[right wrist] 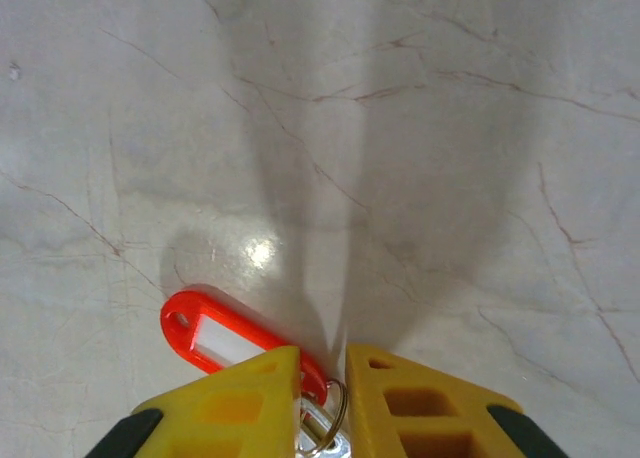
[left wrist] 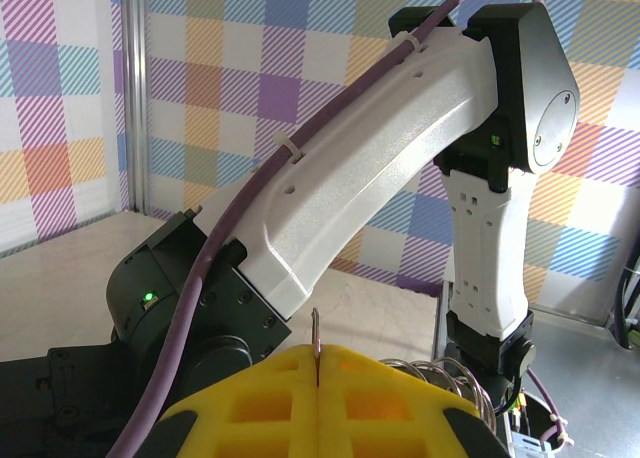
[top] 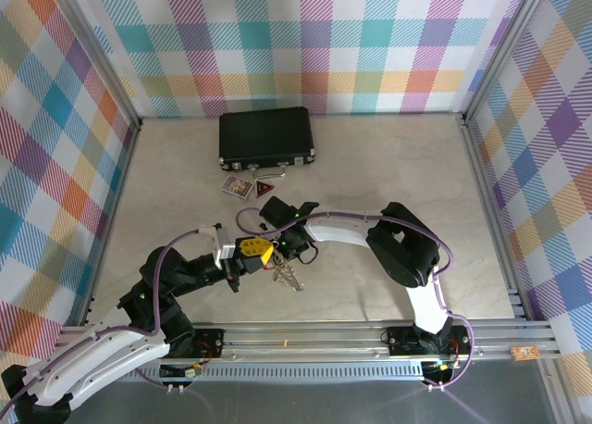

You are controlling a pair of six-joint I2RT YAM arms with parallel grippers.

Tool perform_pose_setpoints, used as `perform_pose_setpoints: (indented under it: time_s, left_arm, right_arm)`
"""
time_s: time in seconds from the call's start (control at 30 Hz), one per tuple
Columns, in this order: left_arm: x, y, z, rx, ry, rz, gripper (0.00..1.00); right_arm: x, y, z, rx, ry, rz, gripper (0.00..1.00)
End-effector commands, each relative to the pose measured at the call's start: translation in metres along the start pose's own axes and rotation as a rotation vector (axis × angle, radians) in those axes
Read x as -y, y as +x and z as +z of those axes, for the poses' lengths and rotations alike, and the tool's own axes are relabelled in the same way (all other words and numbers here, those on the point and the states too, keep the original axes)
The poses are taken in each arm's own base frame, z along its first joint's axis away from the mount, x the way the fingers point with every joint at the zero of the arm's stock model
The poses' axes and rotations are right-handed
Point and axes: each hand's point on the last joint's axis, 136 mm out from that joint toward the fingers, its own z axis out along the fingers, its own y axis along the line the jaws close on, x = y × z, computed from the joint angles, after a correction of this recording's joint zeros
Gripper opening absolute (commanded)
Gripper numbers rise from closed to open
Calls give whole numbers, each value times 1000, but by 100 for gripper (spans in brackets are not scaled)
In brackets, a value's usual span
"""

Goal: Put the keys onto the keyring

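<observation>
Now, left gripper (left wrist: 318,363): clamped tight on the keyring (left wrist: 450,378)
right gripper (right wrist: 320,363): narrow, nipping the keys (right wrist: 230,336)
keys: lying on the bench (right wrist: 450,128), red end poking out at 10 o'clock

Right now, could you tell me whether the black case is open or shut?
Shut. The black case lies flat on the table, lid down, with no interior showing in the top view.

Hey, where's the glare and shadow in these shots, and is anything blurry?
Right wrist: a glare spot on the table above the red tag, broad soft shadows fanning upward. Left wrist: the near yellow fingers look slightly soft. Top external: even light, faint shadows under the arms.
</observation>
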Motion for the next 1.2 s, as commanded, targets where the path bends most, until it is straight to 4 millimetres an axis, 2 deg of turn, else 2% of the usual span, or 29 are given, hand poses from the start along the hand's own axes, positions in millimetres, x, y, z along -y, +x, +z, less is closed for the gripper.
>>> perform_pose_setpoints:
  time_s: [0.0, 0.23, 0.43, 0.57, 0.9, 1.03, 1.17]
  left_arm:
    - [6, -16, -1, 66, 21, 21, 0]
    - [5, -16, 0, 65, 16, 23, 0]
    - [4, -16, 1, 58, 14, 26, 0]
    - [3, -15, 3, 57, 13, 26, 0]
    - [-4, -9, 12, 23, -8, 26, 0]
    - [-7, -7, 17, 6, -15, 25, 0]
    - [-8, -7, 20, -3, -17, 32, 0]
  right_arm:
    - [0, -1, -11, 7, 27, -27, 16]
    - [2, 4, -16, 10, 32, -17, 10]
    - [14, 12, -27, 25, 68, 0, 4]
    - [27, 21, -36, 58, 95, 28, 3]
    - [59, 34, -56, 326, 124, 113, 6]
    - [78, 38, -61, 399, 168, 169, 8]
    - [92, 45, -59, 451, 131, 262, 9]
